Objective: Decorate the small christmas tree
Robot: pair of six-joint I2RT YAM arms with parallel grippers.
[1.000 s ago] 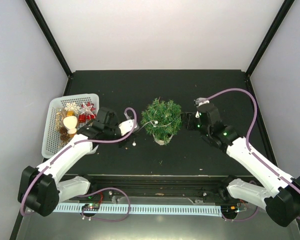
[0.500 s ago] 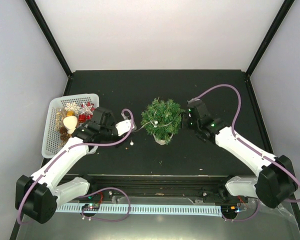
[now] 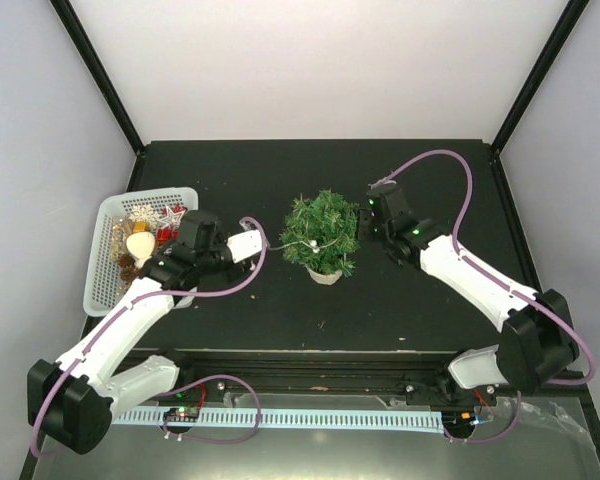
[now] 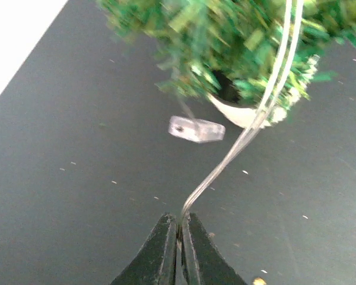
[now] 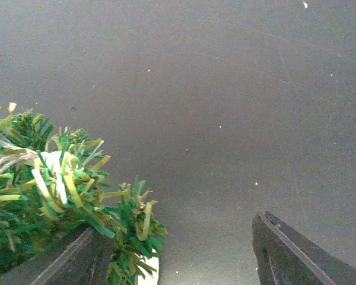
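Silvery wire, pinched in the closed left gripper, already drapes the small christmas tree, while the open right gripper holds nothing and ornaments wait in the basket.

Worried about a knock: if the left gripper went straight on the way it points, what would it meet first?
Likely the small clear plastic piece dangling just ahead, then the cream pot of the small christmas tree; depth is unclear.

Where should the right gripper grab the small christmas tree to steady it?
Low, on the round white pot of the small christmas tree, from the right, where the right gripper stands open. The bushy branches would likely give, and the left gripper holds a wire opposite.
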